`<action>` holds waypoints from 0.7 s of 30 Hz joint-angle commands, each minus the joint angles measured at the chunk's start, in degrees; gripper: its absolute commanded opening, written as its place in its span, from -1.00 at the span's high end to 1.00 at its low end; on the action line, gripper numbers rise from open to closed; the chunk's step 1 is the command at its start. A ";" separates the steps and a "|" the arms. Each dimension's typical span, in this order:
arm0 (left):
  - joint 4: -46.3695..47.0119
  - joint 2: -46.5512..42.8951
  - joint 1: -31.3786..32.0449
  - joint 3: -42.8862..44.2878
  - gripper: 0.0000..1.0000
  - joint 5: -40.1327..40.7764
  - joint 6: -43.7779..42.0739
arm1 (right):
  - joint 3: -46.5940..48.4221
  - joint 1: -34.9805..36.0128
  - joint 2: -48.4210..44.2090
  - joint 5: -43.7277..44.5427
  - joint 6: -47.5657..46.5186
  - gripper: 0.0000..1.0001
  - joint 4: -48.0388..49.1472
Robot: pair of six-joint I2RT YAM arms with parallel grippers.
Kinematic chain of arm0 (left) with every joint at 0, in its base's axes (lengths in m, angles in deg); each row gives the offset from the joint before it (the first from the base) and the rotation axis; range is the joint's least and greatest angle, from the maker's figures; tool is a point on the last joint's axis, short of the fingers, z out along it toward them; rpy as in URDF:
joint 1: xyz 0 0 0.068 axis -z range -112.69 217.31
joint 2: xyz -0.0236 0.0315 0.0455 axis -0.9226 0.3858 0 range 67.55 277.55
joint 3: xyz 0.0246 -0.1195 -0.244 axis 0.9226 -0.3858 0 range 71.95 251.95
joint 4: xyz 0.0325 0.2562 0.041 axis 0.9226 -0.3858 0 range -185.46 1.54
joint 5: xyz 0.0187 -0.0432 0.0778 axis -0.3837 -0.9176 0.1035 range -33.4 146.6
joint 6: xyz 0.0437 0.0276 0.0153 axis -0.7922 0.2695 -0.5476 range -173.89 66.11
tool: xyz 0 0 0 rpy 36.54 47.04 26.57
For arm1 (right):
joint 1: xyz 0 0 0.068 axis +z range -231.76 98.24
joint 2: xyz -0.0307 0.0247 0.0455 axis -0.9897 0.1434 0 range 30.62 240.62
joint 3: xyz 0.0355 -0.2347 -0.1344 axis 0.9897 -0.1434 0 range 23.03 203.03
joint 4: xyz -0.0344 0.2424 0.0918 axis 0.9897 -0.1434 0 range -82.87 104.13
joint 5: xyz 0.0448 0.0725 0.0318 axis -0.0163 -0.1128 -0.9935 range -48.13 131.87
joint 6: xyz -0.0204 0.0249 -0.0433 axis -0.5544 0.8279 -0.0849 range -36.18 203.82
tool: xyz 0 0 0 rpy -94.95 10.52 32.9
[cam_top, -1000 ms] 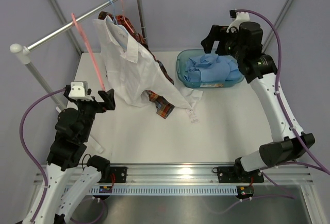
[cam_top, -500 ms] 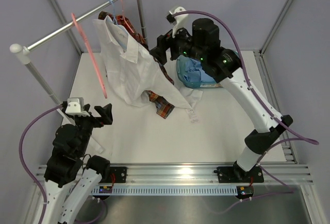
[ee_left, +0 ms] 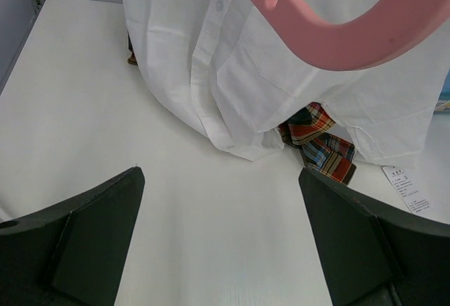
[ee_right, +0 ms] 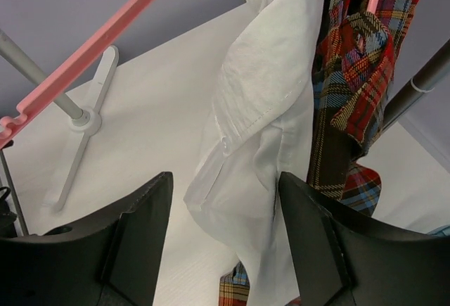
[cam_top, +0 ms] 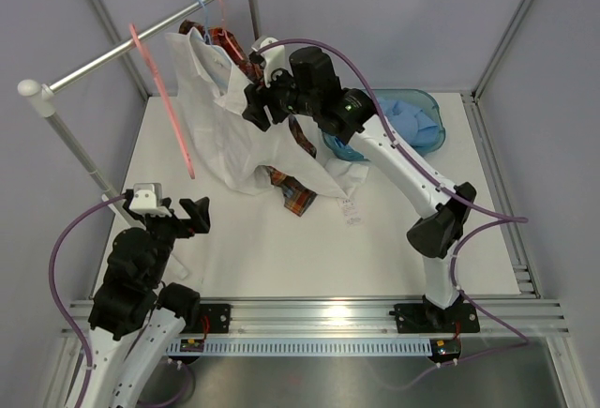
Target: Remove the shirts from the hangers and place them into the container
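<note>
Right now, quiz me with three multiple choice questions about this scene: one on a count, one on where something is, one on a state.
1. How many shirts hang from the rail? A one; B two; C three.
2. Where is the light blue shirt? A on the rail; B in the container; C on the floor.
3. On the left gripper the jaws are: A open, holding nothing; B shut on a sleeve; C shut on a hanger.
Answers: 1 B, the white shirt and plaid shirt hang there. 2 B, blue cloth lies inside it. 3 A, its wrist view shows a wide empty gap.
</note>
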 commanded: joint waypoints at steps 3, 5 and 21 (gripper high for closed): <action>1.95 -1.07 -0.25 -0.39 -0.98 -0.97 0.58 | 3.26 0.51 1.46 2.78 -1.76 -0.42 3.15; 2.04 -1.24 -0.16 -0.47 -0.98 -1.06 0.58 | 3.96 0.52 2.25 2.25 -1.58 -0.41 3.60; 2.39 -1.16 -0.25 -0.56 -0.98 -1.41 0.58 | 13.63 0.51 10.25 1.02 -0.18 0.11 5.70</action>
